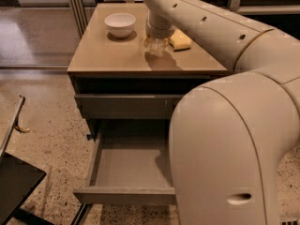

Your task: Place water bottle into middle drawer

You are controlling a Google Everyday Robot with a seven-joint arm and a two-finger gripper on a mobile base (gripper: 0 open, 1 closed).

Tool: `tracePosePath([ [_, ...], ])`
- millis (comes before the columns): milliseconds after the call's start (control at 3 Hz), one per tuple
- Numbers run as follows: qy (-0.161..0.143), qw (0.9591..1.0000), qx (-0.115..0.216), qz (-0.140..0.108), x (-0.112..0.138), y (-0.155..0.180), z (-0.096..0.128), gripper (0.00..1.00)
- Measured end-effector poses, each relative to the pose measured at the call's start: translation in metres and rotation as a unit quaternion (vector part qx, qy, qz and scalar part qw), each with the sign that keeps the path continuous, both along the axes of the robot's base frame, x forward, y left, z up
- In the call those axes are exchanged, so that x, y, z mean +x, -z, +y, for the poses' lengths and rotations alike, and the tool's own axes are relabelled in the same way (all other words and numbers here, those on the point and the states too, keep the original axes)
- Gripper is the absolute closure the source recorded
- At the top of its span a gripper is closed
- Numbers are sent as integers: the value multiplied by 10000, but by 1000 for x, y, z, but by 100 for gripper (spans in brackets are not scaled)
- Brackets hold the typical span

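The water bottle (156,46), small and clear, stands upright on the cabinet top (108,55), between the bowl and the sponge. My gripper (157,37) comes down on it from above and is shut on its upper part; the wrist hides most of the gripper. The middle drawer (126,168) is pulled open low on the cabinet, below a shut drawer front (126,106). Its grey floor is bare, and my arm's large link (225,153) hides its right side.
A white bowl (120,23) sits at the back left of the cabinet top. A yellow sponge (180,41) lies just right of the bottle. A black folding frame (14,182) stands on the speckled floor at lower left.
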State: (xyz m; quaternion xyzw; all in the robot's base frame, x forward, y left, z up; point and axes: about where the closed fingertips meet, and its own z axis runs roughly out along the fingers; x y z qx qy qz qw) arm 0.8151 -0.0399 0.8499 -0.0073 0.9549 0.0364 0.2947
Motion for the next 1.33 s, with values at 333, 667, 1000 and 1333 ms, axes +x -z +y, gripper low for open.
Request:
tracePosePath([
  [333,-99,9995,87,-280,-29,-27,-16,100],
  [667,-530,9963,234,-634,-81,-56,-28,100],
  [1000,-1040,9892,542,-880,-135,-71,-39,100],
  [1333,-1390,9812,965,-927,-176,-76,-51,100],
])
